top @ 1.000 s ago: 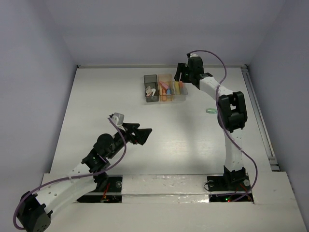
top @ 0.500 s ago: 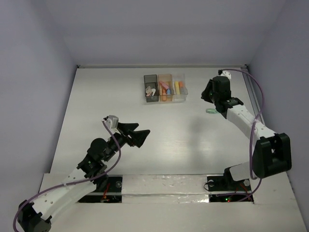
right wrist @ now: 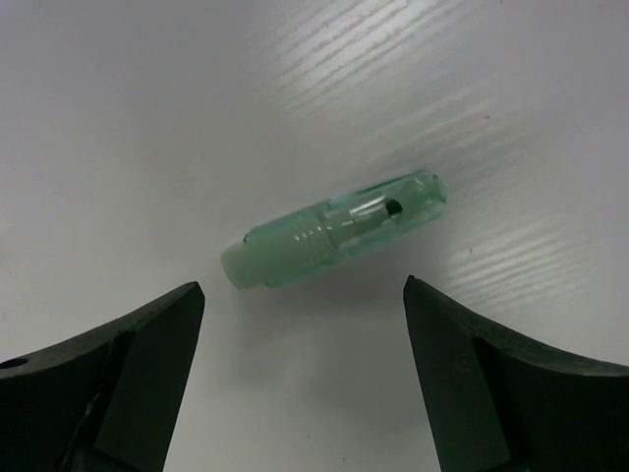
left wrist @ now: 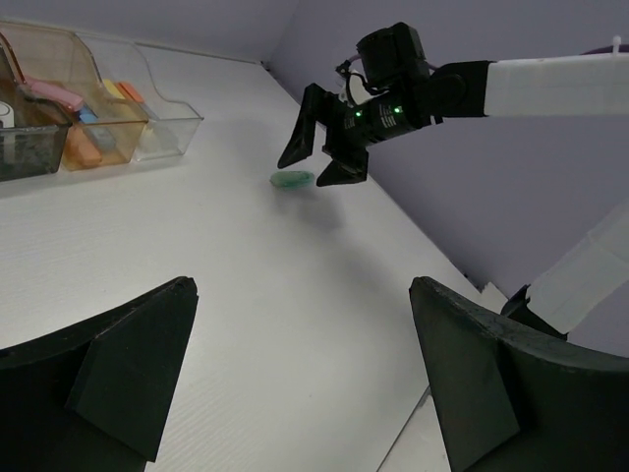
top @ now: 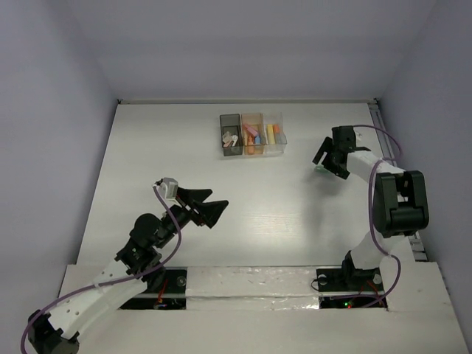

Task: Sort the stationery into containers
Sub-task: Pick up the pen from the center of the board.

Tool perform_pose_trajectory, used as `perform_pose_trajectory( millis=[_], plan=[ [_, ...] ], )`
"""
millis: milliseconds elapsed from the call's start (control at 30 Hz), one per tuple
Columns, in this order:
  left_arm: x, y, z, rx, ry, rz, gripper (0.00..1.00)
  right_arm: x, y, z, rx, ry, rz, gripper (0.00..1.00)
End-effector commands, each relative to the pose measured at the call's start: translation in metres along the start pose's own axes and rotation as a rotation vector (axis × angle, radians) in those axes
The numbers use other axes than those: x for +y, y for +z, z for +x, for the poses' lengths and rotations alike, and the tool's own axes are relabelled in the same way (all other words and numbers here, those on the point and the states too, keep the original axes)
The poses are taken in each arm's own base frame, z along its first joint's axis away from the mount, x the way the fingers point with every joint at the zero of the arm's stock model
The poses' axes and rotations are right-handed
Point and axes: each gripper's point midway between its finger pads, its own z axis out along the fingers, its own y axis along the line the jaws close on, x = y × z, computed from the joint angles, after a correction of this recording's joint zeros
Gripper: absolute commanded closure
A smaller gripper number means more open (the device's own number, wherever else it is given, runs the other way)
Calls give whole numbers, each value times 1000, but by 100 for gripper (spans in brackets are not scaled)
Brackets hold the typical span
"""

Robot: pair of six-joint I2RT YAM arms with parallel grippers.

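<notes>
Moved since a second ago from the bins (top: 253,115), upper centre, to mid-right: right gripper (right wrist: 300,290), wide open, empty, poised over mint green marker (right wrist: 329,231) lying loose on table (right wrist: 118,98). Other stationery (top: 252,136) seemingly binned. Left gripper (top: 210,208) open, empty, lower left. Likely last item.
</notes>
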Motion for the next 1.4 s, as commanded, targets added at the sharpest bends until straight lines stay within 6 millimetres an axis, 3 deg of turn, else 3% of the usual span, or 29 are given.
perform_pose_trajectory(
  millis=[0, 100, 300, 433, 600, 800, 900, 1133, 1233, 1367],
  plan=[
    [-3, -2, -3, -21, -4, 21, 12, 14, 8, -25, -17, 24, -12, 11],
    [-5, -1, -1, -12, -4, 26, 12, 15, 18, -24, 2, 21, 5, 12],
    [-4, 1, 1, -2, -4, 23, 12, 9, 30, -35, -3, -7, 65, 22],
    [-2, 1, 2, 0, -3, 17, 12, 2, 34, -31, 8, -27, 96, 26],
    [-2, 2, 2, 1, -3, 16, 12, -8, 42, -24, 32, -54, 123, 27],
    [-3, 2, 2, -2, -3, 20, 12, -6, 39, -30, 29, -74, 119, 27],
    [-3, 2, 2, -1, -3, 19, 12, -5, 39, -34, 25, -77, 123, 36],
    [-2, 1, 5, 9, -2, 23, 17, -3, 52, -29, 60, -77, 111, 67],
    [-2, 4, 9, 24, -4, 26, 21, 5, 45, -38, 17, -68, 61, 82],
    [1, 9, 16, 51, -12, 20, 24, 26, 13, -54, -81, -42, -92, 87]
  ],
)
